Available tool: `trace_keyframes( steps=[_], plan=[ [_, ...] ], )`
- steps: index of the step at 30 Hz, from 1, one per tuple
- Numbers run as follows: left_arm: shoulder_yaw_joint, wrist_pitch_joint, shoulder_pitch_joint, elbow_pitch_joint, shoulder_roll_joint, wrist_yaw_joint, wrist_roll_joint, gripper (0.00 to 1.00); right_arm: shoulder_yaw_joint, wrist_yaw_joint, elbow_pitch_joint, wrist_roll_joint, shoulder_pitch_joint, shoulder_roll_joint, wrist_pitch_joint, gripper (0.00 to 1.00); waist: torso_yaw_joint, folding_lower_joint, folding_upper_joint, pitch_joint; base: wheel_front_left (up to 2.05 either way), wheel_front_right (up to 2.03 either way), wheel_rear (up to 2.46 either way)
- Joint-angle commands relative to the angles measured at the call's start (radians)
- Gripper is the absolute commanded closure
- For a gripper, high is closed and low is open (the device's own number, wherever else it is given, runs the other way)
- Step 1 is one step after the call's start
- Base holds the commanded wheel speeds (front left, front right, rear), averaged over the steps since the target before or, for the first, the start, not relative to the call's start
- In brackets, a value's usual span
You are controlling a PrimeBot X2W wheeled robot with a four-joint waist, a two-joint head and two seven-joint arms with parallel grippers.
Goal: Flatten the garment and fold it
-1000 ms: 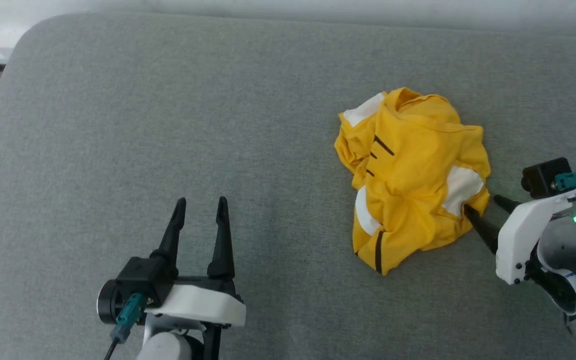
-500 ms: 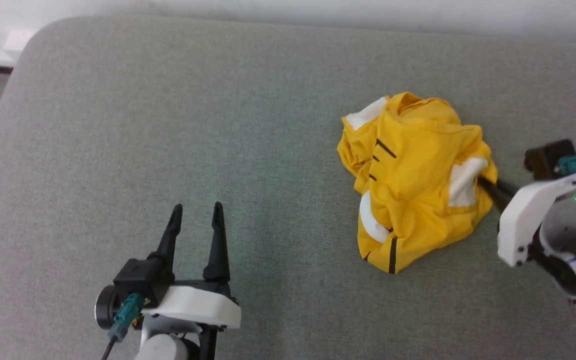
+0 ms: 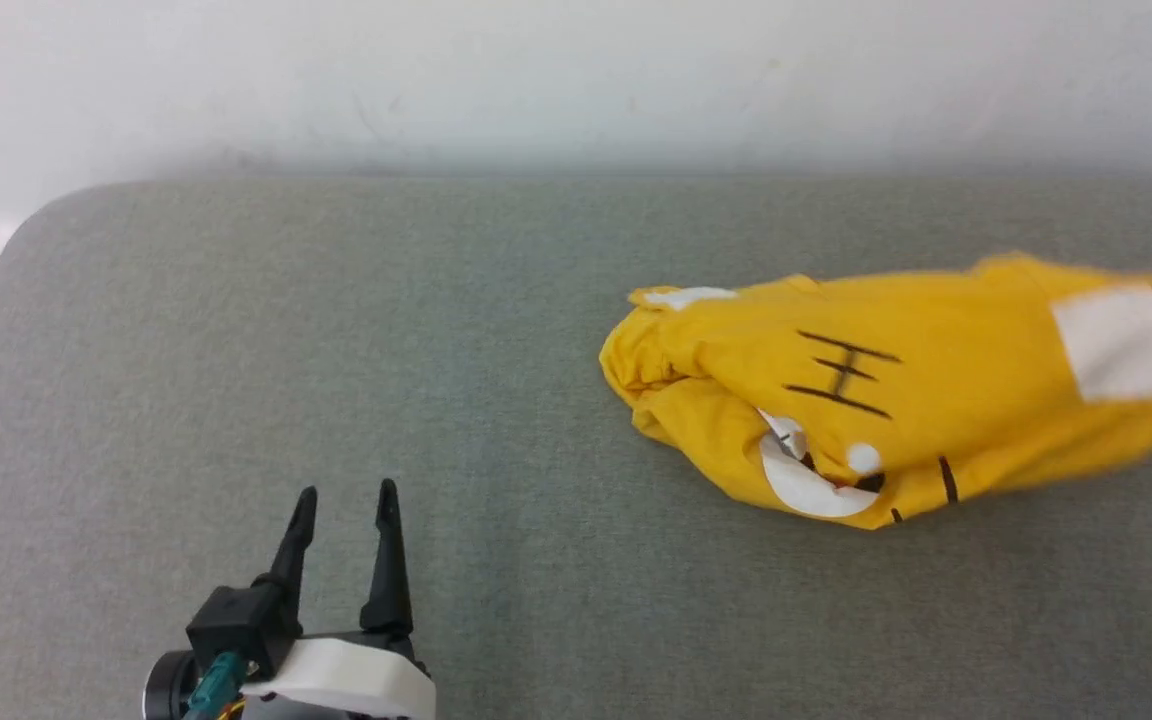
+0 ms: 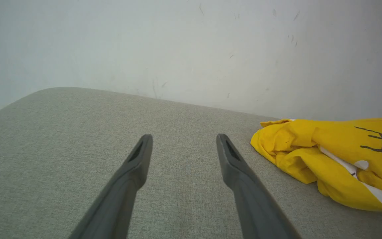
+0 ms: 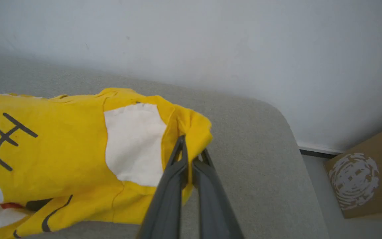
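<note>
The yellow T-shirt (image 3: 896,400) lies on the right half of the grey cloth-covered table (image 3: 336,330). It makes one long, bunched band, running from a crumpled left end near the table's middle out past the right edge of the head view. Its black stroke marks (image 3: 841,375) face up, and a large white patch (image 5: 133,142) sits close to the right end.

Just beside that patch, the right gripper (image 5: 192,146) has its fingers pressed together on a fold of the yellow hem. The cloth between the pinch and the heap looks taut. That suggests the grip is there to draw the shirt sideways and open the bundle, as a start on flattening. Layers remain tucked under along the near edge, where a white curve and a sliver of red show, so I judge folding to be a long way off.

The left gripper (image 3: 346,490) hovers low over bare table at the near left, well apart from the shirt. Its fingers are spread and hold nothing, and it is probably waiting to take the crumpled end.

A pale wall (image 3: 536,80) stands behind the table, and a cardboard box (image 5: 366,176) sits on the floor past the table's rounded corner.
</note>
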Motion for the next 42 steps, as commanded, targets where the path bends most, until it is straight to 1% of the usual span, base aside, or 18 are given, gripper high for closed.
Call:
trace_keyframes(
  steps=[1, 3, 6, 8, 9, 10, 11, 12, 13, 17, 20, 22, 25, 28, 31, 34, 38, 42],
  plan=[
    [0.004, 0.004, 0.011, -0.011, 0.010, 0.006, -0.005, 0.00, -0.043, -0.002, 0.000, -0.027, 0.068, 0.007, 0.000, 1.00, -0.024, 0.0002, 0.0002, -0.020, 0.00, 0.00, 0.00],
    [0.004, 0.012, 0.015, -0.022, 0.016, 0.008, -0.005, 0.00, -0.118, -0.002, 0.006, -0.061, 0.165, 0.030, -0.001, 1.00, -0.022, 0.0002, 0.0002, -0.016, 0.00, 0.00, 0.00],
    [0.006, 0.022, 0.018, -0.038, 0.025, 0.012, -0.004, 0.00, -0.202, -0.002, 0.009, -0.106, 0.291, 0.090, -0.001, 1.00, -0.022, 0.0002, 0.0002, -0.008, 0.00, 0.00, 0.00],
    [0.008, 0.028, 0.018, -0.046, 0.029, 0.016, -0.003, 0.00, -0.226, -0.002, 0.020, -0.130, 0.345, 0.121, -0.008, 1.00, -0.026, 0.0002, 0.0002, -0.005, 0.00, 0.00, 0.00],
    [0.008, 0.028, 0.018, -0.046, 0.029, 0.016, -0.003, 0.00, -0.226, -0.002, 0.020, -0.130, 0.345, 0.121, -0.008, 1.00, -0.026, 0.0002, 0.0002, -0.005, 0.00, 0.00, 0.00],
    [0.008, 0.031, 0.019, -0.050, 0.031, 0.018, -0.003, 0.00, -0.235, -0.002, 0.020, -0.140, 0.360, 0.139, -0.009, 1.00, -0.029, 0.0002, 0.0002, -0.004, 0.00, 0.00, 0.00],
    [0.008, 0.035, 0.019, -0.052, 0.032, 0.020, -0.003, 0.00, -0.240, -0.002, 0.016, -0.151, 0.369, 0.157, -0.009, 0.90, -0.031, 0.0002, 0.0002, -0.004, 0.00, 0.00, 0.00],
    [0.007, 0.038, 0.019, -0.055, 0.033, 0.021, -0.003, 0.00, -0.244, -0.002, 0.011, -0.163, 0.373, 0.171, -0.011, 0.66, -0.034, 0.0002, 0.0002, -0.005, 0.00, 0.00, 0.00],
    [0.006, 0.041, 0.019, -0.056, 0.034, 0.022, -0.003, 0.00, -0.248, -0.002, 0.006, -0.175, 0.370, 0.182, -0.018, 0.00, -0.036, 0.0002, 0.0002, -0.006, 0.00, 0.00, 0.00],
    [0.001, 0.047, 0.017, -0.058, 0.034, 0.024, -0.004, 0.00, -0.220, -0.002, -0.040, -0.193, 0.320, 0.207, -0.041, 0.00, -0.042, 0.0002, 0.0002, -0.016, 0.00, 0.00, 0.00],
    [-0.003, 0.049, 0.014, -0.057, 0.032, 0.025, -0.005, 0.00, -0.156, -0.002, -0.100, -0.182, 0.259, 0.195, -0.058, 0.00, -0.040, 0.0002, 0.0002, -0.020, 0.00, 0.00, 0.00],
    [-0.006, 0.048, 0.012, -0.057, 0.030, 0.024, -0.006, 0.00, -0.100, -0.002, -0.140, -0.157, 0.213, 0.193, -0.053, 0.00, -0.034, 0.0002, 0.0002, -0.022, 0.00, 0.00, 0.00],
    [-0.009, 0.045, 0.010, -0.059, 0.028, 0.023, -0.009, 0.00, 0.008, -0.002, -0.199, -0.126, 0.156, 0.192, -0.007, 0.00, -0.019, 0.0002, 0.0002, -0.017, 0.00, 0.00, 0.00],
    [-0.012, 0.042, 0.004, -0.059, 0.025, 0.022, -0.010, 0.00, 0.116, -0.002, -0.222, -0.092, 0.119, 0.187, 0.035, 0.00, 0.004, 0.0002, 0.0002, -0.003, 0.00, 0.00, 0.00],
    [-0.019, 0.038, -0.006, -0.057, 0.018, 0.020, -0.010, 0.00, 0.214, -0.002, -0.204, -0.066, 0.088, 0.186, 0.076, 0.00, 0.035, 0.0002, 0.0002, 0.016, 0.00, 0.00, 0.00],
    [-0.029, 0.034, -0.020, -0.051, 0.009, 0.016, -0.010, 0.00, 0.278, -0.002, -0.148, -0.054, 0.059, 0.187, 0.103, 0.00, 0.071, 0.0002, 0.0002, 0.042, 0.00, 0.00, 0.00],
    [-0.045, 0.027, -0.042, -0.036, -0.007, 0.009, -0.010, 0.00, 0.332, -0.002, -0.046, -0.064, 0.025, 0.180, 0.117, 0.00, 0.124, 0.0002, 0.0002, 0.080, 0.00, 0.00, 0.00],
    [-0.053, 0.017, -0.064, -0.019, -0.023, 0.002, -0.010, 0.00, 0.371, -0.002, 0.038, -0.069, -0.009, 0.178, 0.106, 0.00, 0.165, 0.0002, 0.0002, 0.112, 0.00, 0.00, 0.00]
  ],
)
